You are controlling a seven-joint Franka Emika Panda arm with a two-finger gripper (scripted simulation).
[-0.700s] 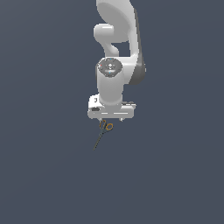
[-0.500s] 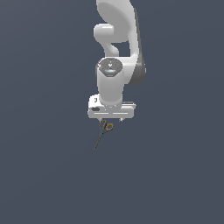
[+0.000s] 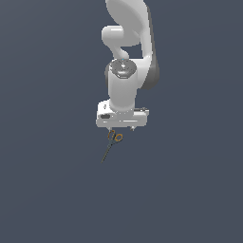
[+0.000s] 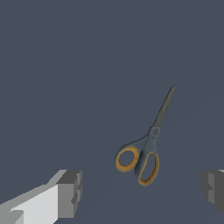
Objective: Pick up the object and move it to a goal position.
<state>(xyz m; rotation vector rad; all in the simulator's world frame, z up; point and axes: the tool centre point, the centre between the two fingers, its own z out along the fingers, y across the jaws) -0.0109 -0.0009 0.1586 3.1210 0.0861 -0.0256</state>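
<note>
The object is a small pair of scissors (image 3: 110, 144) with a thin dark blade and orange ring handles, lying flat on the dark floor. In the wrist view the scissors (image 4: 151, 140) lie closed, with the handles nearest the gripper and the blade tip pointing away. My gripper (image 3: 122, 129) hangs just above the handle end and points straight down. In the wrist view the gripper (image 4: 141, 192) is open wide, with one grey finger (image 4: 70, 192) on each side of the handles. The fingers do not touch the scissors.
A plain dark grey floor (image 3: 47, 190) fills both views. The white arm (image 3: 128, 42) rises above the gripper in the exterior view. No goal marker shows.
The hand has shifted only slightly above the scissors. The scissors have not moved.
</note>
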